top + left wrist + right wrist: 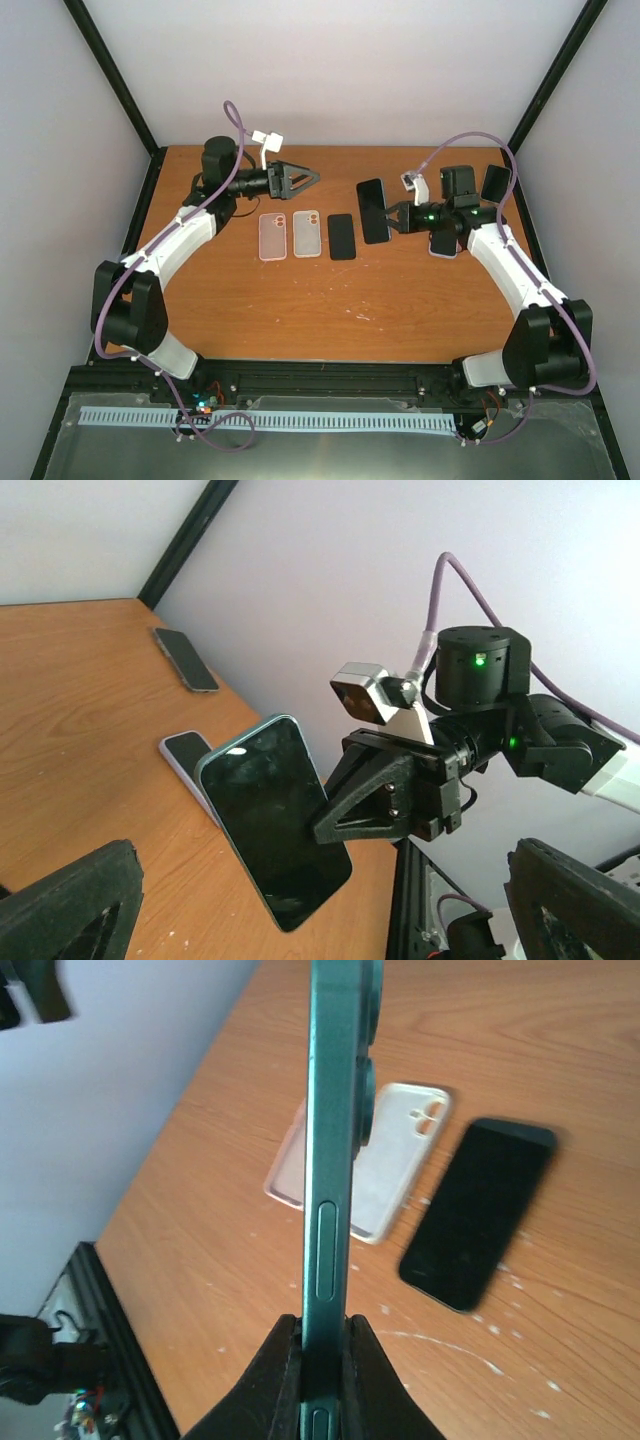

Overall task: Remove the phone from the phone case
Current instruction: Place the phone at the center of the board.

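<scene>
Phone [373,210] is sitting in your right claw [392,217]. The jaws are pinching shut on one of its long edges and holding it raised off the table [350,320]. Your left claw [308,179] is standing wide open, gripping nothing, well apart. A pinkish case [272,237] and a clear case [306,233] are lying flat beside a black handset [342,236] (the held one is looking bare, though I cannot tell for certain). You are probably heading for set-down, so be lowering slowly and tilting it flat onto bare wood.
</scene>
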{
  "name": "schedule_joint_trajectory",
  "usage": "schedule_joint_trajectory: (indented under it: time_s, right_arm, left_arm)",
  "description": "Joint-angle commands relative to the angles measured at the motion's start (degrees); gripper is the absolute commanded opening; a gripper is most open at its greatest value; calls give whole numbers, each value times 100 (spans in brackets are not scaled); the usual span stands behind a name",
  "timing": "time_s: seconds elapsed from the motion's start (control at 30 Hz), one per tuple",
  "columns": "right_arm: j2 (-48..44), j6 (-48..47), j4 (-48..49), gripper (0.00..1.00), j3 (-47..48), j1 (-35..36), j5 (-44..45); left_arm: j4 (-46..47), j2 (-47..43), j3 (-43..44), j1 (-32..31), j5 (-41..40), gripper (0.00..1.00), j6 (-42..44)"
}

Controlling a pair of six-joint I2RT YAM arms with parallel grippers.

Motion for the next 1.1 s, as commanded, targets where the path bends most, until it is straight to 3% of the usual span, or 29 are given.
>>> schedule_joint_trajectory:
  time_s: [0.0,0.73,1.07]
  right_arm:
    - [378,-424,-162,3,-57,-309,212]
    - [3267,-12,4,3,1086,-494,-217]
    - [3841,272,37,3,1257,-612,-669]
  left_arm:
    - [-551,-130,256,-17,-259,100,569]
    - [-609,-160,237,-8,-256,100,442]
    - [-618,-10,341,1,-213,100,362]
